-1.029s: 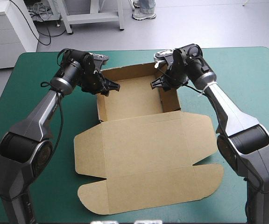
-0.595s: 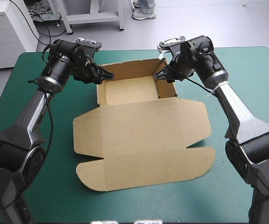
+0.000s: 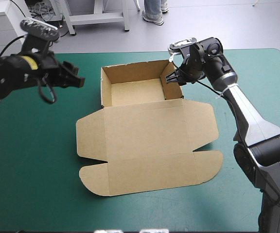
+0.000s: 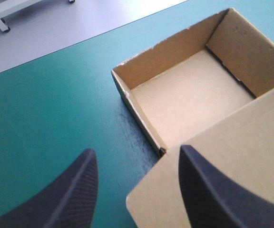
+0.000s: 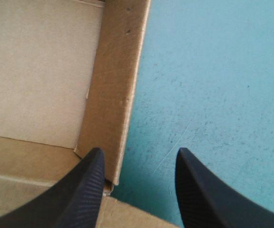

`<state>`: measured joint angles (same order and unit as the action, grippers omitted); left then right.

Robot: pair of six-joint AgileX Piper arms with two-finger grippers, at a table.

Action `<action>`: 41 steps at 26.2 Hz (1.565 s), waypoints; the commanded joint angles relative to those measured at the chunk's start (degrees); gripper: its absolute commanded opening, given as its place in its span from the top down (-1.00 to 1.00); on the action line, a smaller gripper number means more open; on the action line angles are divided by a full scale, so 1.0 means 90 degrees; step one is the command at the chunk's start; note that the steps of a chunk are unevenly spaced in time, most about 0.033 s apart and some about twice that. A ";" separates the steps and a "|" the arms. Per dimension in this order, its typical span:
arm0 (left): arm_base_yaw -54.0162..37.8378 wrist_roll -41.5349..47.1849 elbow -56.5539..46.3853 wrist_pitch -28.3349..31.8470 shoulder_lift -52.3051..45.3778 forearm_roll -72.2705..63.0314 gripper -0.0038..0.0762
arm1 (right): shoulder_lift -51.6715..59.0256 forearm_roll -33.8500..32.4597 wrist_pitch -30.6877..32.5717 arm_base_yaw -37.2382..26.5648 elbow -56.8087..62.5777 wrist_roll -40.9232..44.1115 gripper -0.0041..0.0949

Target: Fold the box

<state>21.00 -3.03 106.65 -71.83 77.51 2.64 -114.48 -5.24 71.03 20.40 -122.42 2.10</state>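
High view: the brown box [image 3: 135,92] sits in the middle of the table [image 3: 33,160], which has a teal-green cover. The far part of the box is an open tray with its walls standing up. Its lid [image 3: 145,145] lies flat on the table, on the near side, with its flaps spread out.

The left gripper [image 3: 77,80] is off to the left of the box, well apart from it. In the left wrist view its two black fingers stand wide apart with nothing in them, and the tray's left corner is just ahead.

The right gripper [image 3: 173,78] is at the tray's right wall [image 5: 113,85], near the far corner, and it hides a bit of that wall. In the right wrist view its fingers are apart too. The end of the wall is next to one finger, and bare table is under the other.
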 commanded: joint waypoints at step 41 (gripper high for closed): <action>0.0039 0.0337 -0.9006 0.3147 -0.6820 -0.0612 0.92 | -0.1005 0.0375 0.0079 -0.2595 -0.0948 -0.0552 0.95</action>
<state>21.00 -0.56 24.16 -47.45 15.48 -2.51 -128.24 0.00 71.40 2.68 -129.10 -2.77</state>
